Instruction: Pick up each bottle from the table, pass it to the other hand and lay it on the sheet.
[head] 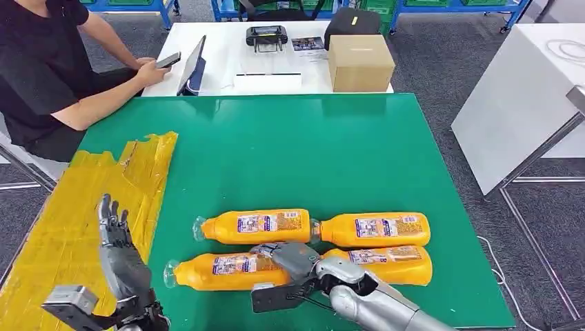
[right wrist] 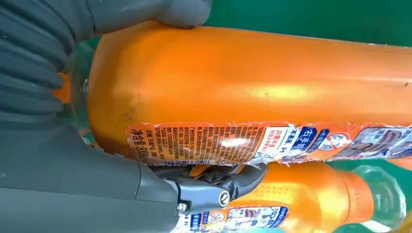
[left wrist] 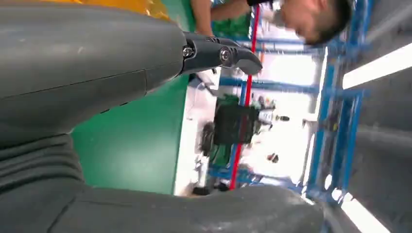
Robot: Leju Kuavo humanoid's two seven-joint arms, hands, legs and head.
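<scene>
Orange front-left bottle sits wrapped in the right hand; left hand, fingers spread, empty, at nine o'clock.

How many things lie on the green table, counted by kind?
Orange bottles: 4, at and.
Yellow sheet: 1.
Total: 5.

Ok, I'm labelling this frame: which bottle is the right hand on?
On the green table four orange bottles lie in two rows. It is the near-left bottle, cap pointing toward the yellow sheet. It alone has the right hand around its base.
</scene>
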